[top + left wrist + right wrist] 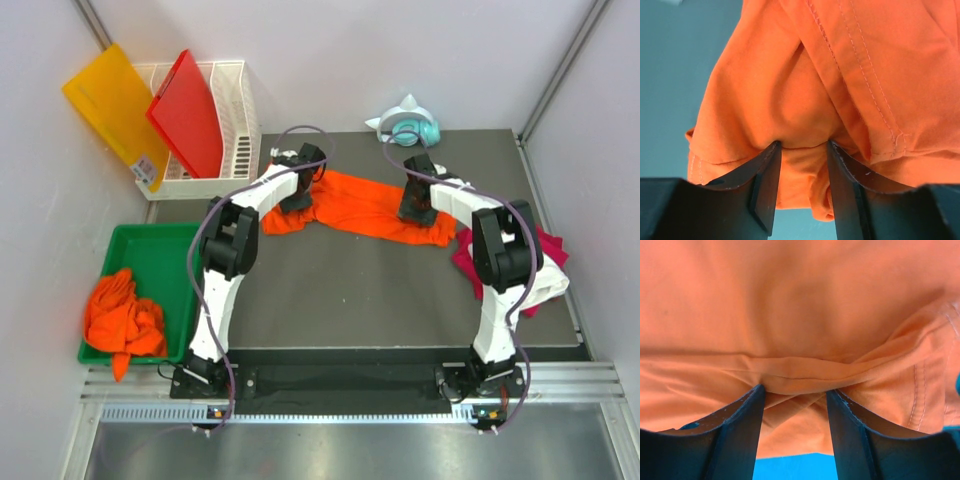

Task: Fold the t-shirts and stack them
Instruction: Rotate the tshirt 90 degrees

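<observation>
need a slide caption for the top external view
Top view: left pincer and right pincer rest on opposite ends of an orange t-shirt spread across the dark table.

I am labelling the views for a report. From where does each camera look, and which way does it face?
Top external: above and behind the arms, looking down on the table; left arm and right arm show.
Left wrist: on that wrist, facing the orange t-shirt; the left end effector shows.
Right wrist: likewise; the right end effector shows.
Shared: all three see that one t-shirt.
</observation>
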Controlling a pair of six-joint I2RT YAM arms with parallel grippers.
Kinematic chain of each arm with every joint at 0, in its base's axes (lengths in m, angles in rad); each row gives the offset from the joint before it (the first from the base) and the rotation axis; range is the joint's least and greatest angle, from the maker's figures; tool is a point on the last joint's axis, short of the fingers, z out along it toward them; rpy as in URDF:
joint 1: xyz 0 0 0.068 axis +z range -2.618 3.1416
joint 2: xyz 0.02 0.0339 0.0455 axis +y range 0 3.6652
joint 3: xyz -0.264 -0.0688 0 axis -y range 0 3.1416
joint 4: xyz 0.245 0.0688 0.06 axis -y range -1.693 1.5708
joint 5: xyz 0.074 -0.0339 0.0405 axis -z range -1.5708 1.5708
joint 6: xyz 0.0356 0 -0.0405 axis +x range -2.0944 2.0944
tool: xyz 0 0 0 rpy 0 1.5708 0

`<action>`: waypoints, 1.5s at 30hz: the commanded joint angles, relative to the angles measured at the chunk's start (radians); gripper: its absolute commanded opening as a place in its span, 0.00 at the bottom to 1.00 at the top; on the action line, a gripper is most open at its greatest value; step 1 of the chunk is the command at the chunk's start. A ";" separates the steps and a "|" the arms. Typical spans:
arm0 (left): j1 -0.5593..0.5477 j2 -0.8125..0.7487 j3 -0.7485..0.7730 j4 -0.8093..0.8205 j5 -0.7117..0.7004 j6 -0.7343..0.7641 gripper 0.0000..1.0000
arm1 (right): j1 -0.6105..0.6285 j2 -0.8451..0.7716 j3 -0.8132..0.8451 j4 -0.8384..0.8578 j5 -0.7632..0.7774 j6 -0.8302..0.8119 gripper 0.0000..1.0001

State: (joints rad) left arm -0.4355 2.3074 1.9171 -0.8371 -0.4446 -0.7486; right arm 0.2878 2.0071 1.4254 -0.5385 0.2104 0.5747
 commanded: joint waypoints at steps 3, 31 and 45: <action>0.030 0.139 0.166 -0.008 0.020 0.041 0.48 | 0.100 -0.047 -0.138 -0.080 -0.106 0.007 0.52; 0.027 0.256 0.390 0.032 0.182 0.296 0.53 | 0.643 -0.082 -0.247 0.012 -0.243 0.109 0.51; -0.032 0.351 0.457 0.087 0.371 0.350 0.53 | 0.699 -0.016 -0.129 0.109 -0.468 0.014 0.52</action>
State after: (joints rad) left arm -0.4179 2.5805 2.3741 -0.7910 -0.1997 -0.4202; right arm 0.9203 1.9102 1.2755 -0.4820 -0.0124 0.5930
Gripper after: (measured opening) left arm 0.532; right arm 0.516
